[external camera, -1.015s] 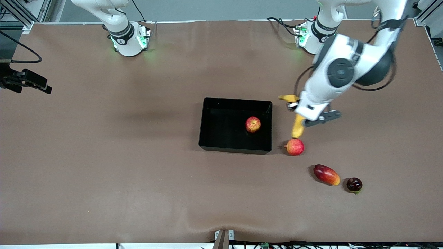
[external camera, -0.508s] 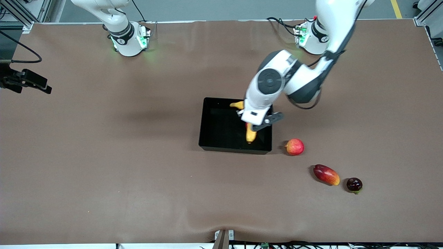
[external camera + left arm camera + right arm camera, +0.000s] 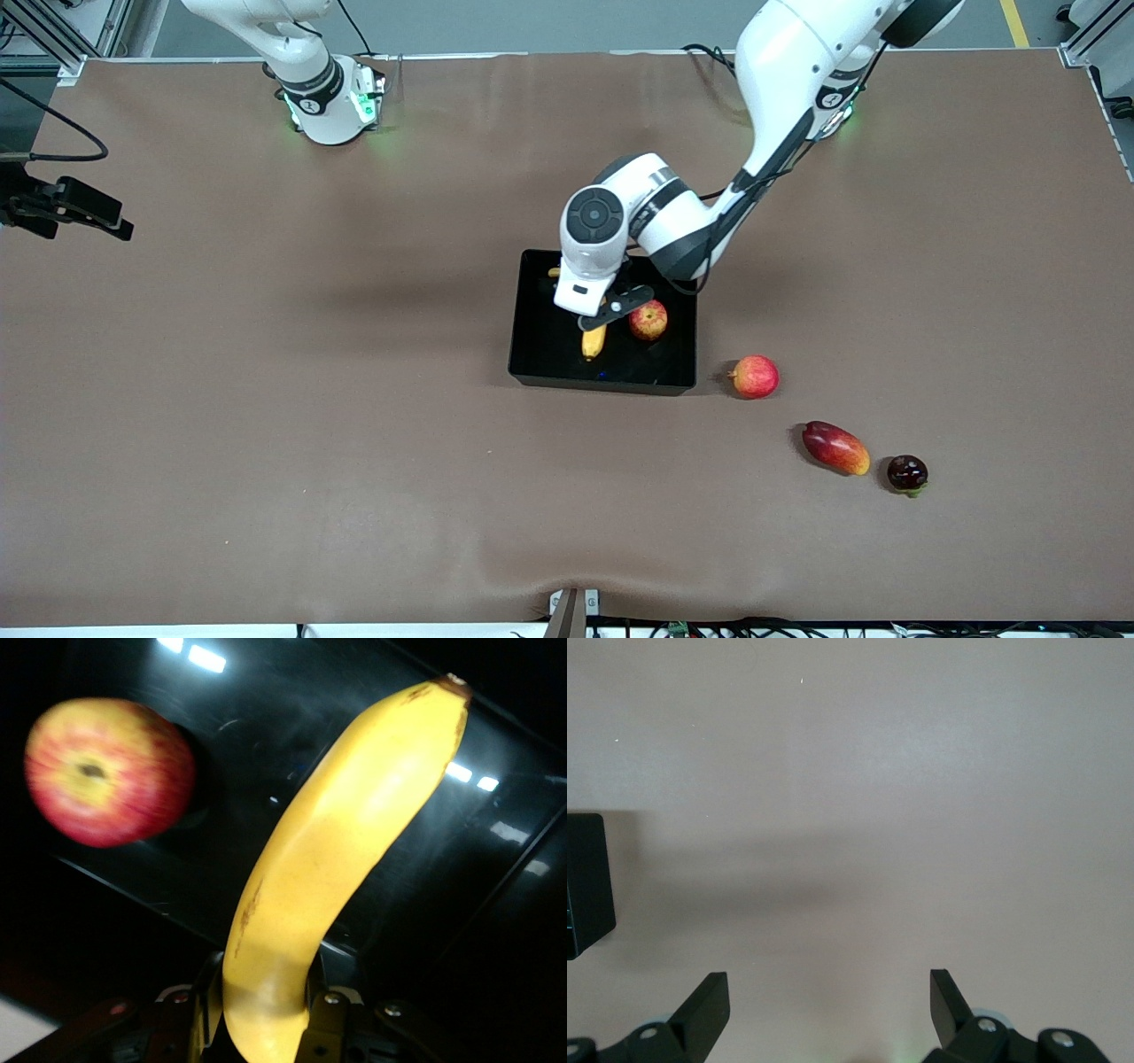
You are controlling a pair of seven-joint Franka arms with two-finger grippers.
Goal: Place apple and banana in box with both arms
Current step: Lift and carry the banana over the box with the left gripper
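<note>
Gripping curved yellow banana (image 3: 328, 859), left hand (image 3: 592, 312).

The left arm's wrist covers the middle of the banana (image 3: 593, 340) in the front view, so only its two ends show over the box (image 3: 532, 372), and the left gripper (image 3: 266, 1014) gripping it shows partly below that wrist. In the left wrist view the banana's gripped end runs off the picture's edge, and the apple (image 3: 108, 771) beside it is blurred. The right gripper (image 3: 830, 1001) shows fingertips only, its body cut off; the front view misses it altogether.
</note>
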